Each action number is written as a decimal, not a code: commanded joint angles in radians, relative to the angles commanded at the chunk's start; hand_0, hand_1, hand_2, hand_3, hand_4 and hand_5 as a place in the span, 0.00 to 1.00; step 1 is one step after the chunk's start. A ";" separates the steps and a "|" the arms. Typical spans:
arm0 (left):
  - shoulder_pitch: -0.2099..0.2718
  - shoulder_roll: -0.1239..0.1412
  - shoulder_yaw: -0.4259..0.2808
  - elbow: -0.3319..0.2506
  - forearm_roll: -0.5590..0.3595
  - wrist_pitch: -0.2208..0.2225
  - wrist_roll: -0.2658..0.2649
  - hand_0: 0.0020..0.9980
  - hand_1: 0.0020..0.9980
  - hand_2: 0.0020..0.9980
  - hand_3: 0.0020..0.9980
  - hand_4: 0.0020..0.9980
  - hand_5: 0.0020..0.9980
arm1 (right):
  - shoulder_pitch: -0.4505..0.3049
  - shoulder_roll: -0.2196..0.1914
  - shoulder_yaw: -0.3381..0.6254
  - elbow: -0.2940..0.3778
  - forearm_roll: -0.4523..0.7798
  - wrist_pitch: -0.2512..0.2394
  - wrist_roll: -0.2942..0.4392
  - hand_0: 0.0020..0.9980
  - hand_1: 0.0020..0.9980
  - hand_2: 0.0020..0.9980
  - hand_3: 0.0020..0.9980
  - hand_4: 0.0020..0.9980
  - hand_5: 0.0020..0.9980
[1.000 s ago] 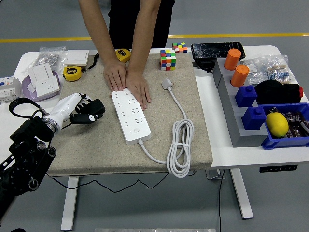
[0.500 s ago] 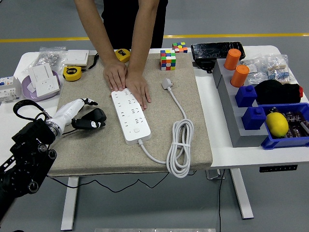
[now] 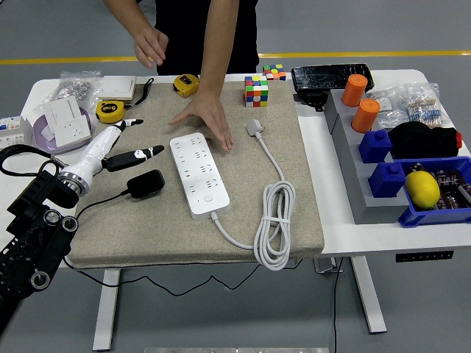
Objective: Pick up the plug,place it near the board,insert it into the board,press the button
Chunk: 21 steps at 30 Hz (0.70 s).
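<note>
A black plug [image 3: 145,184] with a thin black cable lies flat on the beige mat [image 3: 147,228], left of the white power board [image 3: 199,175]. My left hand [image 3: 141,138] hovers just up and left of the plug, its fingers spread and holding nothing. The board's button [image 3: 208,197] sits near its front end. The board's own white cord [image 3: 274,220] coils to the right and ends in a white plug [image 3: 255,127]. A person at the far side rests one hand [image 3: 210,119] by the board's far end. The person's other hand [image 3: 151,48] is raised above the table.
Two yellow tape measures [image 3: 110,110] [image 3: 187,84] and white wall sockets [image 3: 66,121] lie at the back left. Two colour cubes [image 3: 255,91] [image 3: 274,71] stand at the mat's back edge. A grey rack [image 3: 353,184] at the right carries orange cylinders and blue blocks; a lemon [image 3: 422,187] lies in a blue tray beside it.
My left hand has let go of the black plug, which now lies on the mat, and has drawn back with fingers spread. One of the person's hands has lifted off the board.
</note>
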 joint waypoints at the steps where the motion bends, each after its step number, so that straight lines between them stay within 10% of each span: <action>1: 0.013 -0.008 -0.024 -0.026 -0.028 0.019 -0.008 0.95 1.00 0.95 0.91 1.00 0.98 | -0.001 0.000 0.000 0.000 -0.001 0.000 -0.001 0.92 0.87 0.82 0.80 1.00 1.00; 11: 0.113 -0.052 -0.208 -0.176 -0.300 0.093 -0.068 0.91 0.98 0.93 0.90 1.00 0.99 | -0.002 0.004 0.003 0.000 0.000 0.001 0.001 0.92 0.87 0.82 0.80 1.00 1.00; 21: 0.200 -0.094 -0.317 -0.290 -0.593 0.076 -0.082 0.92 0.98 0.94 0.90 1.00 0.98 | -0.001 0.005 0.006 0.000 -0.001 0.001 0.002 0.92 0.87 0.82 0.80 1.00 1.00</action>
